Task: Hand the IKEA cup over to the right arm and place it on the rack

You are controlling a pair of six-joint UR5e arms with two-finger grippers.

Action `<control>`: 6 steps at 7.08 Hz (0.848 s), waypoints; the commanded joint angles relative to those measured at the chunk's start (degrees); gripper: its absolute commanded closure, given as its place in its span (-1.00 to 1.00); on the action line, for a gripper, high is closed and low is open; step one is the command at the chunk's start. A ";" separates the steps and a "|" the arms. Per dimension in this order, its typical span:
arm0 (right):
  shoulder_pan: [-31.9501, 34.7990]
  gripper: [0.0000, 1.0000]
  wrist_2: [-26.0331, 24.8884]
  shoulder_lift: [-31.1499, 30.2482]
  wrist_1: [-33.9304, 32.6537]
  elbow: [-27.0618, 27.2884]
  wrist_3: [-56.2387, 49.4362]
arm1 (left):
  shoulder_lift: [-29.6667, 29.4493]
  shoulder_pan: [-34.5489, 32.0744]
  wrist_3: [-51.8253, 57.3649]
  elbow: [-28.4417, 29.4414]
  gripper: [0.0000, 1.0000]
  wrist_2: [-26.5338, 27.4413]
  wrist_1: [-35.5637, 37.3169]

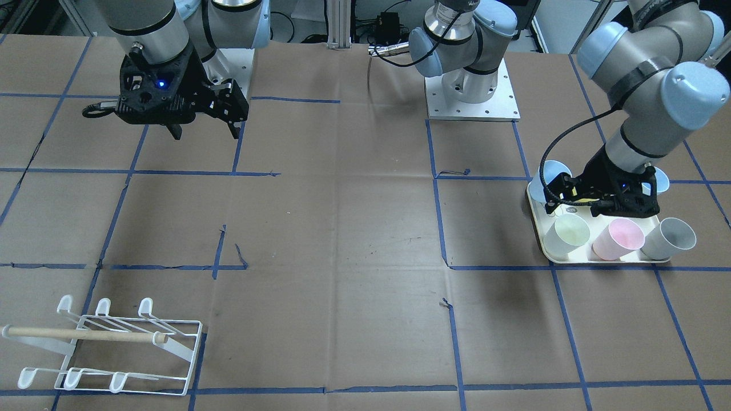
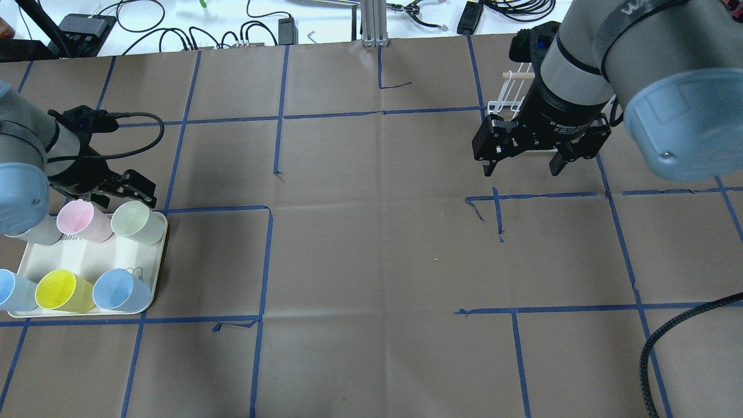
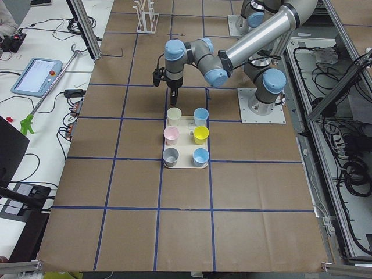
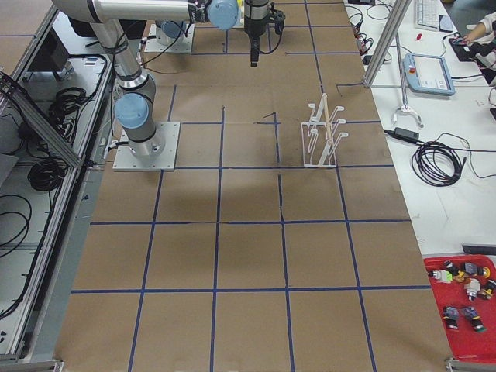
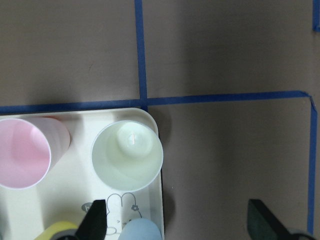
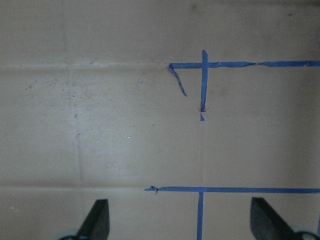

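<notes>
Several pastel cups stand on a cream tray (image 2: 87, 255) at the table's left end: pale green (image 2: 136, 222), pink (image 2: 81, 220), yellow (image 2: 61, 290) and blue (image 2: 119, 289) among them. My left gripper (image 2: 116, 191) hovers open and empty over the tray's far edge. In the left wrist view the green cup (image 5: 127, 155) lies just ahead of the fingertips (image 5: 95, 220), and one finger is off the tray over the table. My right gripper (image 2: 525, 165) hangs open and empty above bare table. The white wire rack (image 1: 108, 348) with its wooden dowel stands beyond it, partly hidden in the overhead view (image 2: 505, 96).
The table is covered in brown paper with a blue tape grid (image 2: 270, 261). The arm bases (image 1: 471, 85) sit at the robot's edge. Cables and a controller lie beyond the far edge (image 2: 174, 29). A red parts tray (image 4: 465, 298) sits off the table.
</notes>
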 commanded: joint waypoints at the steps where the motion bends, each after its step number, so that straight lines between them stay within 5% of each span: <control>1: 0.03 -1.00 0.02 -0.06 0.01 0.10 0.09 | -4.24 0.04 -0.02 -2.76 -0.98 0.19 6.15; 6: 0.03 -1.00 -0.06 -0.06 0.01 0.10 0.00 | -4.96 0.48 0.06 -3.91 -0.98 0.54 6.17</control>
